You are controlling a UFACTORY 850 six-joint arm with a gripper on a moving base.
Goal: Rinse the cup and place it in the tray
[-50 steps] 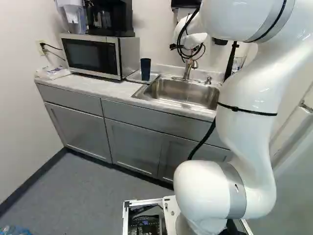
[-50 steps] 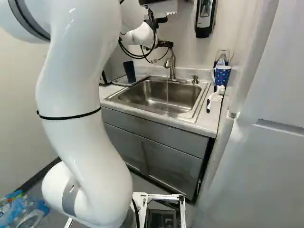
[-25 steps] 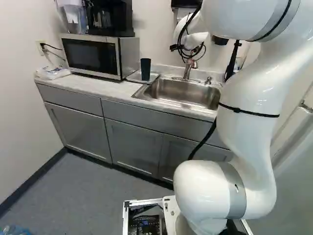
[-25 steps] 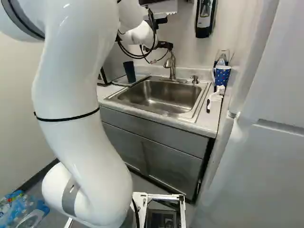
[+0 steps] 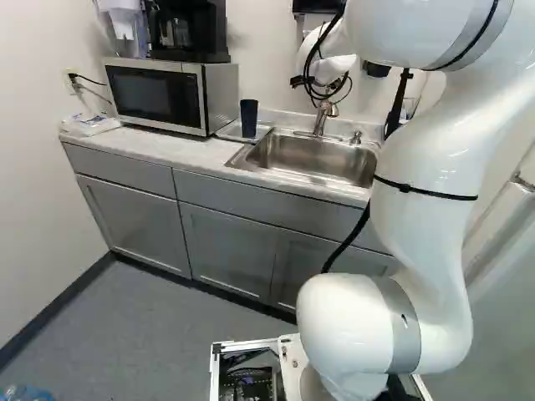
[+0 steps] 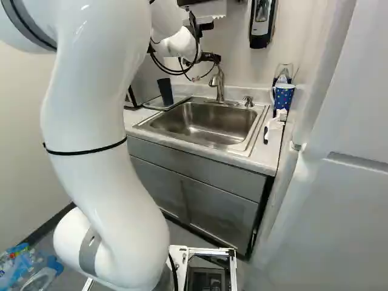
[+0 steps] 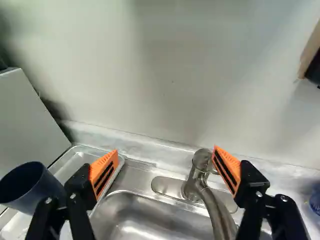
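Observation:
Up at the faucet (image 6: pixel 219 82), my gripper (image 6: pixel 209 69) shows small and dark in the right base view. In the wrist view the gripper (image 7: pixel 166 150) is open, its orange-padded fingers wide apart with nothing gripped; the faucet (image 7: pixel 220 212) lies beyond and beside one finger. The dark blue cup (image 5: pixel 249 118) stands upright on the metal tray (image 5: pixel 266 130), left of the sink (image 5: pixel 309 159). In the wrist view the cup (image 7: pixel 29 187) is outside the other finger, its mouth showing and its inside dark. No water stream is visible under the faucet.
A microwave (image 5: pixel 159 96) stands left of the tray. Right of the sink are a soap pump (image 6: pixel 248 101), a blue patterned cup (image 6: pixel 283 97) and a white brush-like item (image 6: pixel 276 121). A dispenser (image 6: pixel 262 24) hangs on the wall; a tall white door (image 6: pixel 339 182) rises at the right.
The thin water stream seen under the faucet a second ago has gone. The arm has shifted slightly, its big lower link moving left in the right base view, then stayed. Base and cup have not moved.

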